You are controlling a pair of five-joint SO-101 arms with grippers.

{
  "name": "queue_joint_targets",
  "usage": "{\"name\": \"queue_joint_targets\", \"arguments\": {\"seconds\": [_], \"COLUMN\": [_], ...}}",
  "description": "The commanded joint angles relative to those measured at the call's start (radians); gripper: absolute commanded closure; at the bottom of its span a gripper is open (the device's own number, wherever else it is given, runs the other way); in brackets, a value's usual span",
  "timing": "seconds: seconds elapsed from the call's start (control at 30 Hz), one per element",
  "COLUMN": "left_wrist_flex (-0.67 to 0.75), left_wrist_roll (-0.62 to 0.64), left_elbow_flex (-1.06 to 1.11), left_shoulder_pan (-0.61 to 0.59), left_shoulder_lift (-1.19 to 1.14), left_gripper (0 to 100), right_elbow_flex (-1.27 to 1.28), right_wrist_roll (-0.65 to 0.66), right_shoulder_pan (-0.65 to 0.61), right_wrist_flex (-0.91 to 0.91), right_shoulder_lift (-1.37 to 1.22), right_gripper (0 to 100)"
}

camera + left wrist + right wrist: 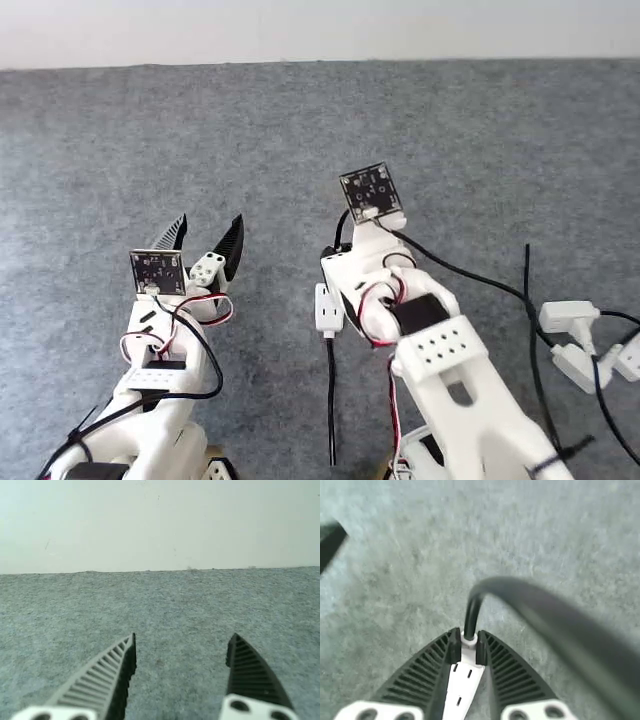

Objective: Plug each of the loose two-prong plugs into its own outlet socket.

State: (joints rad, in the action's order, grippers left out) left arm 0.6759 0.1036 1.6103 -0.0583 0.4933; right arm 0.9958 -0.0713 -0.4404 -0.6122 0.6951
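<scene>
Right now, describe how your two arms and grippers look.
The left arm and right arm are white plastic, with red and black wires and a dark board at each wrist. The left gripper and right gripper have black, ribbed, pointed fingers.

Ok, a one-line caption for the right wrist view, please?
Right gripper with fingers clamped on a white plug, its black cable arching over the grey mat.

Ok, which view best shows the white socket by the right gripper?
Right wrist view: the socket sits by the right gripper, slots visible. The high view shows it from above, farther off.
</scene>
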Motion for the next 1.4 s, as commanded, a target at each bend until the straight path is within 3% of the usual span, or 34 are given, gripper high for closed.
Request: {"name": "queue_joint_targets", "arguments": {"seconds": [0.0,1.37], "left_wrist_flex": [0.026,0.026], "left_wrist_roll": [-0.008,-0.008], "left_elbow_flex": [-0.007,-0.007], "left_shoulder_pan": [-0.002,-0.002], "left_shoulder_lift": [0.02,0.02], "left_gripper": [73,73], "right_elbow_flex": [0.021,0.081], "right_wrist_roll": [-0.008,0.044], "right_shoulder_pan": [-0.016,-0.033], "right_wrist_flex": [-0.004,0.084], "right_shoulder_lift": [0.088,-0.012], "right_gripper": [99.0,99.0]}}
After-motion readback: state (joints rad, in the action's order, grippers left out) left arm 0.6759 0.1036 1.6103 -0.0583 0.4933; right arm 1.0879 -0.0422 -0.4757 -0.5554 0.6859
